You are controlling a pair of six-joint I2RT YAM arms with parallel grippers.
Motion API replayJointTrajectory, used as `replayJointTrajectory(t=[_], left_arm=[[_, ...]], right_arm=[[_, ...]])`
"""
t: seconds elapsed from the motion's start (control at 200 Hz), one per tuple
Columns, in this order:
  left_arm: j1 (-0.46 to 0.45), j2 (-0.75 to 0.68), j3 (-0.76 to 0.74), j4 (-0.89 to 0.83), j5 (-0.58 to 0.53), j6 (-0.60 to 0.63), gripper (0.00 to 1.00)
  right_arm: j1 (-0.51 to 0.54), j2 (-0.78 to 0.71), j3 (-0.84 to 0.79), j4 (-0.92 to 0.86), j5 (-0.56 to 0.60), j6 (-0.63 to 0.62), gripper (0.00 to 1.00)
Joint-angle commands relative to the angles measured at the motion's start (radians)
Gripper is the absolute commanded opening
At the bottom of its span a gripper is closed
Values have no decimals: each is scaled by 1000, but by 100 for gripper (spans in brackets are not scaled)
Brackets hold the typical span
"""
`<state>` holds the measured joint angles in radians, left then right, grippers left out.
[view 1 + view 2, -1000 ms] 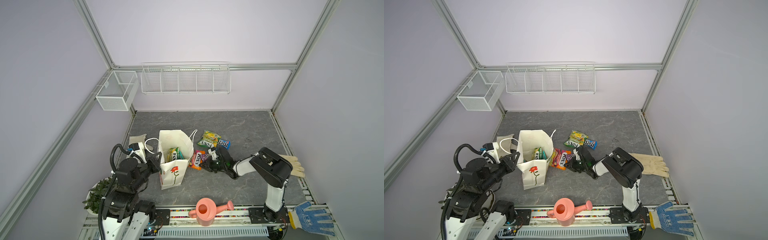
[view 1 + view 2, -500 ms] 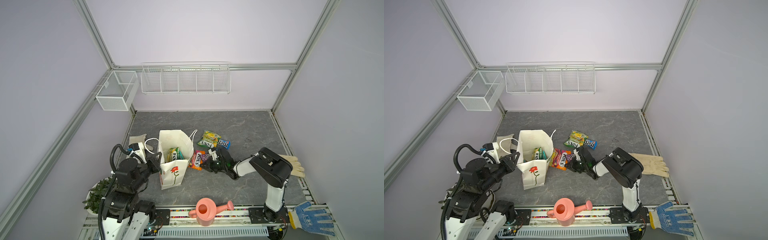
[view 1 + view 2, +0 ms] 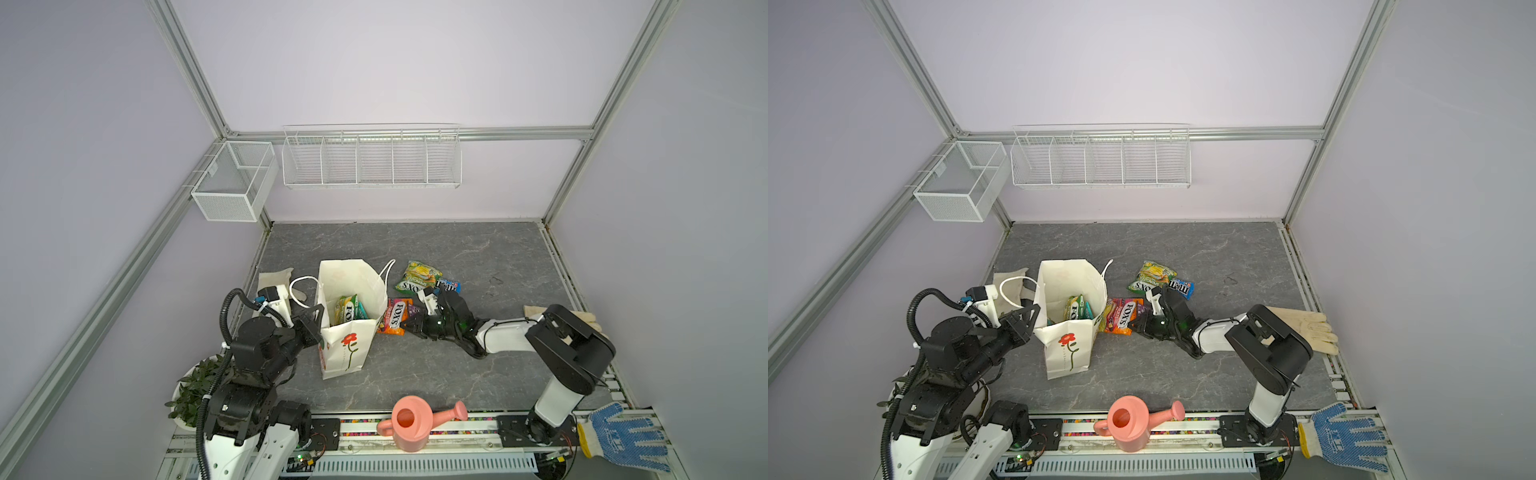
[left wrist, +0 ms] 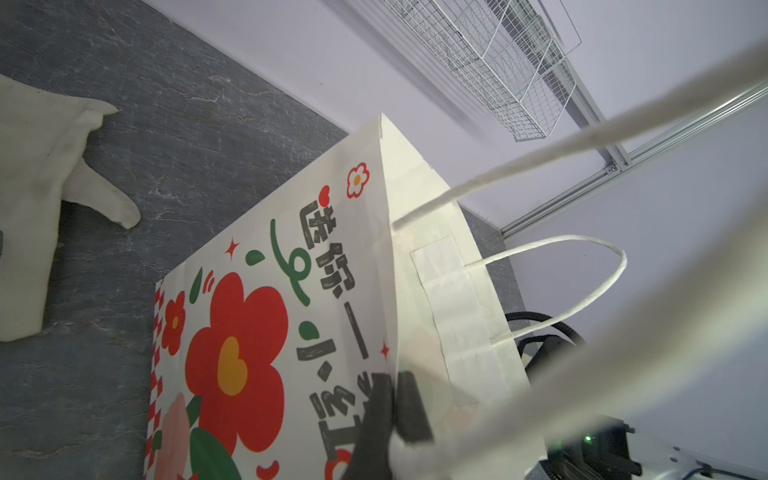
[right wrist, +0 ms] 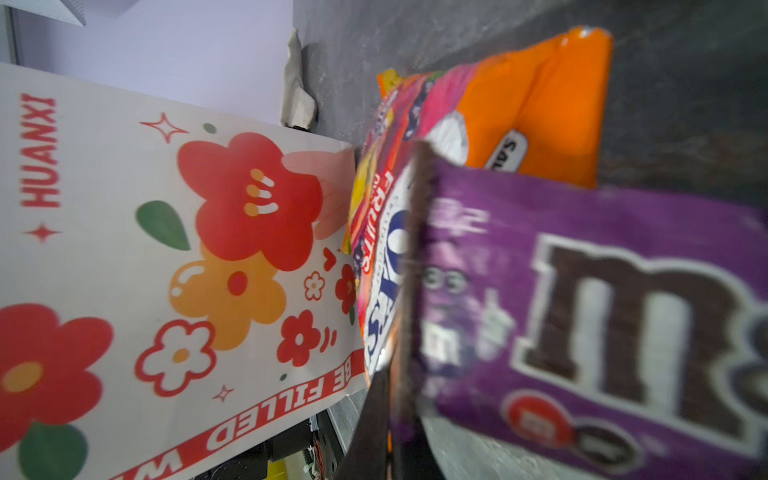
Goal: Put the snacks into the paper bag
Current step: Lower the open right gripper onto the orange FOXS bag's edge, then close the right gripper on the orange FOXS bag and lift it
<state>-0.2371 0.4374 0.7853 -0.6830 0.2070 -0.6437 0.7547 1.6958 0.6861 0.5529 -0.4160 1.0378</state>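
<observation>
The left gripper (image 3: 318,316) is closed on the bag (image 3: 347,361) rim at nine o'clock, holding the mouth open; a green packet (image 3: 345,309) stands inside. The orange packet (image 3: 395,316) lies against the bag wall at three o'clock. The right gripper (image 3: 409,324) is clamped on the purple pack (image 5: 582,299), just beyond it. Recommendation: raise the pack above the rim before crossing, avoid dragging the orange packet, release over the opening.

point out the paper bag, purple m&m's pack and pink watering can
paper bag (image 3: 336,355): in a top view, front wall beside the flower stem
purple m&m's pack (image 5: 511,232): right wrist view, purple face beside the m
pink watering can (image 3: 411,436): in a top view, its round body
</observation>
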Motion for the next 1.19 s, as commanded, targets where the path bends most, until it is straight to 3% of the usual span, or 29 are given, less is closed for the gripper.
replayJointTrajectory(t=[0.0,0.26,0.745,1.19], left_arm=[[-4,-9,5,53,14,-1,0],[-4,3,-3,67,34,-5,0],[-7,113,58,79,150,19,0],[-152,211,143,113,84,55,0]], right_arm=[[6,-102,62,-199,63,-117,7],[3,-253,101,-432,163,-239,7],[-1,-415,66,-502,213,-290,7],[-22,-510,53,-559,239,-316,7]])
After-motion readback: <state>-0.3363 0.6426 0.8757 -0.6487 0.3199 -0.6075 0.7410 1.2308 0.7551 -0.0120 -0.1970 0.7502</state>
